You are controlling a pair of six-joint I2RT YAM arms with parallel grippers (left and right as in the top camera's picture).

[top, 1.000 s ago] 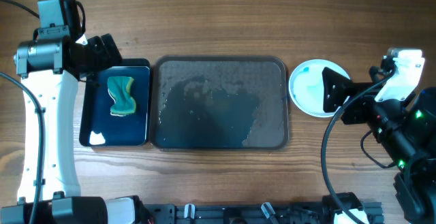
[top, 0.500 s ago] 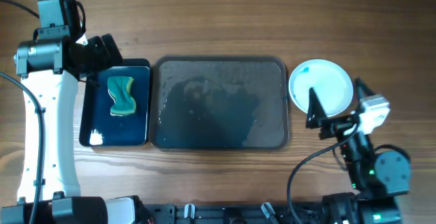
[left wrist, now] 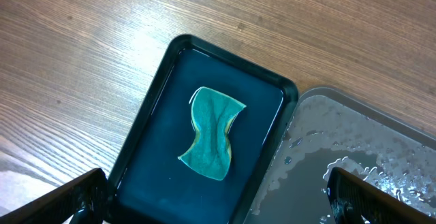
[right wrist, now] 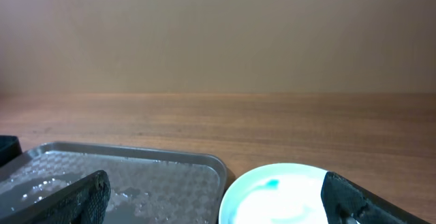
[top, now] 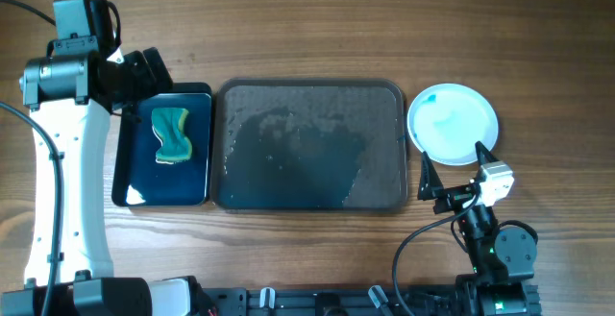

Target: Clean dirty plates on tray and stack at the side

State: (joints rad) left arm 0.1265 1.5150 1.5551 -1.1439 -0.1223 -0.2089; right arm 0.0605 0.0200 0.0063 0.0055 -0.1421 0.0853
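Observation:
The large dark grey tray (top: 307,143) lies mid-table, wet, with no plate on it; it also shows in the left wrist view (left wrist: 361,149) and the right wrist view (right wrist: 136,173). A round white plate (top: 453,124) with a pale blue rim and a small teal smear lies on the wood to the right of the tray, and also shows in the right wrist view (right wrist: 286,197). I cannot tell whether other plates lie under it. My right gripper (top: 454,169) (right wrist: 218,207) is open and empty, just in front of the plate. My left gripper (top: 142,85) (left wrist: 218,203) is open and empty over the small tray.
A small black tray with a blue inside (top: 209,148) (left wrist: 146,115) sits left of the grey tray and holds a teal and yellow sponge (top: 173,133) (left wrist: 214,132). Water beads cover the grey tray. Bare wood lies behind both trays.
My right arm has drawn back from over the plate toward the table's front edge, uncovering the plate. The left arm has not moved.

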